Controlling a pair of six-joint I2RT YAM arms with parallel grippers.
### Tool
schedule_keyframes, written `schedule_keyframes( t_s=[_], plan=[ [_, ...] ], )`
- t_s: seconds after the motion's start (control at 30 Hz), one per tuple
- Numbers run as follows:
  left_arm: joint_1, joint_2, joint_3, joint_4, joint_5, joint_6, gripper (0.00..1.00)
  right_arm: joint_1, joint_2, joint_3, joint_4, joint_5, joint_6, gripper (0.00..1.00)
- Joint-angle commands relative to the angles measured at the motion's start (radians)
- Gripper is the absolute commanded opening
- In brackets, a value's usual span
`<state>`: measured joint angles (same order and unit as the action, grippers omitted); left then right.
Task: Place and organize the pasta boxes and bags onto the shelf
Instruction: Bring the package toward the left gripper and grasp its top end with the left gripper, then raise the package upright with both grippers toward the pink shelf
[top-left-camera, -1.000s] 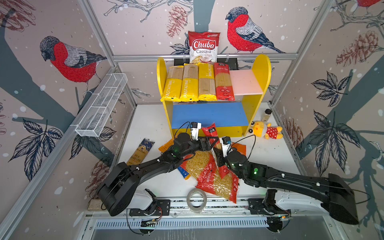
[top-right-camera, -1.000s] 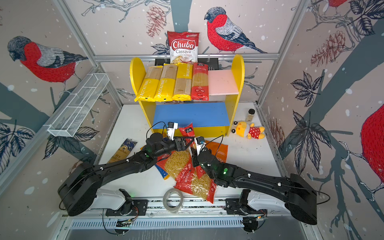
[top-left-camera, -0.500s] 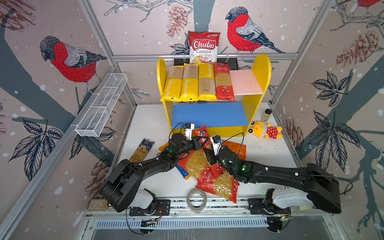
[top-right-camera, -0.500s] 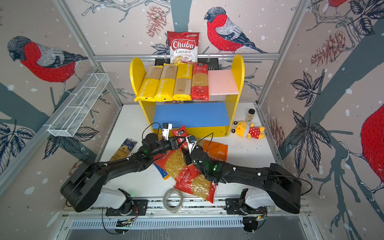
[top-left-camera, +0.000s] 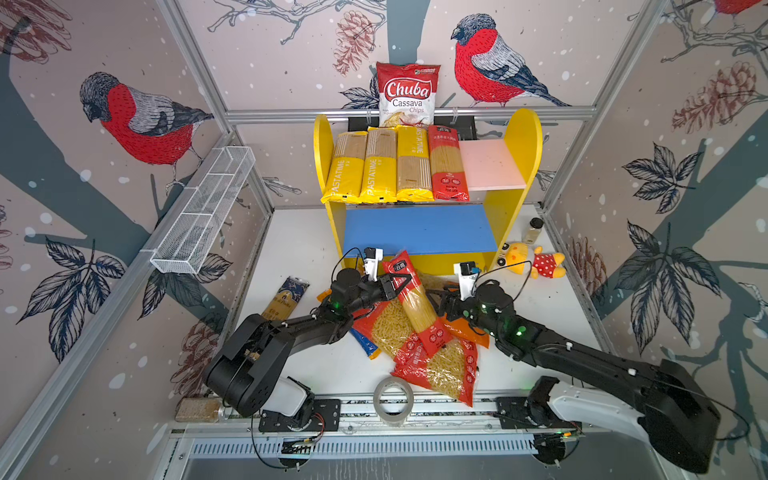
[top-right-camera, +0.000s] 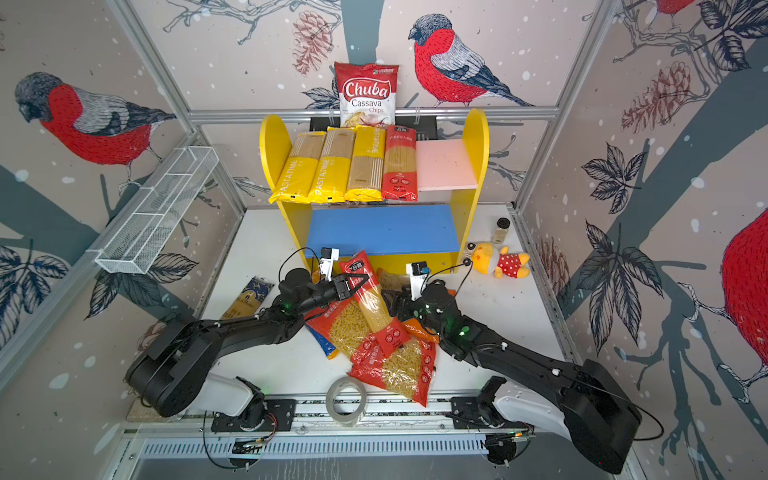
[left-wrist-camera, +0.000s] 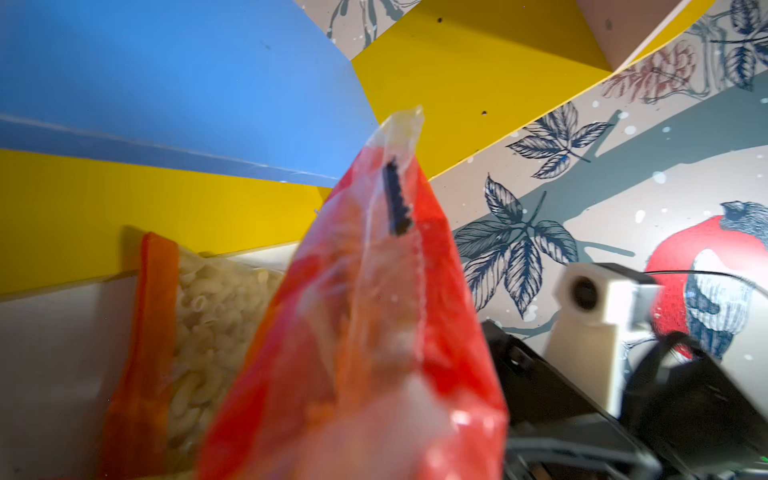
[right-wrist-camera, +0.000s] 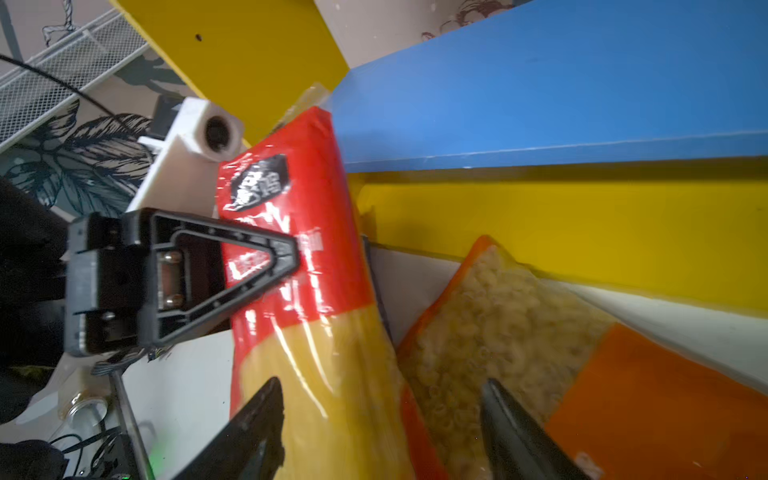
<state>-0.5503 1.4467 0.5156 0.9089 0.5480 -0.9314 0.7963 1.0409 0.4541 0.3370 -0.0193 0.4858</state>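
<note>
The left gripper (top-left-camera: 394, 286) is clamped on the red end of a spaghetti pack (top-left-camera: 419, 309), just in front of the shelf (top-left-camera: 517, 166). The right wrist view shows one finger (right-wrist-camera: 249, 266) pressed flat on the pack's printed face. The pack looks tilted. Its gripped end points up toward the shelf's blue board (top-left-camera: 419, 228), and its far end lies on the heap of short-pasta bags (top-left-camera: 436, 365) farther out from the shelf.

The right gripper (top-left-camera: 441, 300) sits beside the pack, on the side of the shelf's right panel. Its jaws are wide apart and hold nothing. In its own wrist view the fingertips straddle the pack's yellow middle and the edge of an orange bag (right-wrist-camera: 623, 395).

On the pink board (top-left-camera: 492, 166), three yellow packs (top-left-camera: 374, 170) and a red one (top-left-camera: 446, 166) lie side by side, with bare space next to the right panel.

The step in hand is probably lifting this pack for that bare space. Held at one end, the long pack may droop, so it needs raising clear of the heap and the blue board's front edge. It then has to be turned parallel to the row. The right gripper should back off first. A navy pack (top-left-camera: 286, 297) out from the left panel and the bags are not yet shelved.
</note>
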Motion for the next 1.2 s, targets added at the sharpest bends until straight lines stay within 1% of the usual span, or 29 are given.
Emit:
schedule_keyframes(
  t_s=[0.0,0.1,0.2,0.37,0.57,0.7,0.8,0.97,1.07,1.17],
  plan=[
    [-0.029,-0.055,0.007,0.150,0.025,-0.025,0.04,-0.057,-0.075,-0.046,0.005,-0.087,0.055,0.76],
    [-0.069,-0.139,0.015,0.080,-0.010,0.020,0.02,-0.115,-0.148,-0.084,0.009,-0.106,0.082,0.77],
    [-0.097,-0.236,0.027,-0.004,-0.052,0.072,0.00,-0.160,-0.191,-0.104,0.010,-0.131,0.082,0.79],
    [-0.126,-0.379,0.087,-0.164,-0.101,0.159,0.00,-0.244,-0.224,-0.086,0.013,-0.287,0.086,0.84],
    [-0.132,-0.491,0.199,-0.366,-0.159,0.277,0.00,-0.278,-0.229,-0.021,0.006,-0.467,0.076,0.87],
    [-0.129,-0.514,0.297,-0.475,-0.212,0.344,0.00,-0.281,-0.222,-0.004,0.022,-0.537,0.081,0.89],
    [-0.124,-0.496,0.399,-0.557,-0.252,0.378,0.00,-0.302,-0.219,-0.014,0.079,-0.593,0.130,0.92],
    [-0.082,-0.438,0.547,-0.590,-0.225,0.367,0.00,-0.395,-0.222,-0.055,0.264,-0.740,0.280,0.98],
    [-0.033,-0.419,0.601,-0.607,-0.228,0.359,0.00,-0.445,-0.233,-0.061,0.326,-0.784,0.338,1.00],
    [0.006,-0.411,0.631,-0.599,-0.232,0.344,0.00,-0.486,-0.241,-0.068,0.386,-0.810,0.391,0.99]
  ],
)
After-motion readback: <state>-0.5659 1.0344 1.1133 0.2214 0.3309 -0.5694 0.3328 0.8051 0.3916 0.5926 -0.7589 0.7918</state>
